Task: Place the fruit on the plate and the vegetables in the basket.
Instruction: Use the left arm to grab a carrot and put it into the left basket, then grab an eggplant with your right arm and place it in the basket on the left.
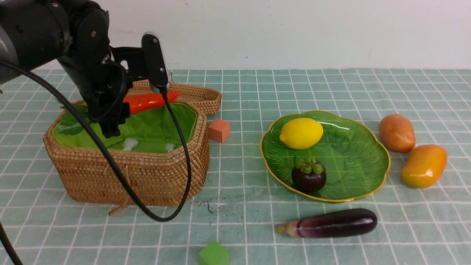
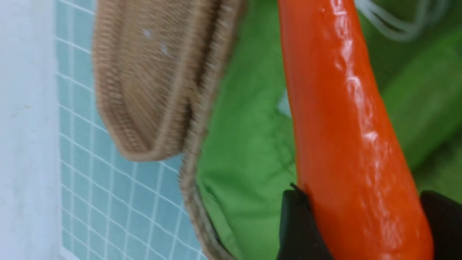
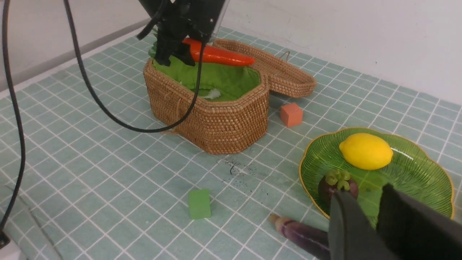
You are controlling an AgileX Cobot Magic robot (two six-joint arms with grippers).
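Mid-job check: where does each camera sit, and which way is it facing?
Front: between the arms, facing forward over basket and plate to the wall; left gripper shows, holding the carrot.
Left wrist: behind the left gripper, looking past its fingers along the carrot over the basket.
Right wrist: behind the right gripper, seen in foreground, facing across the plate towards the basket.
Shared: all three see carrot and basket.
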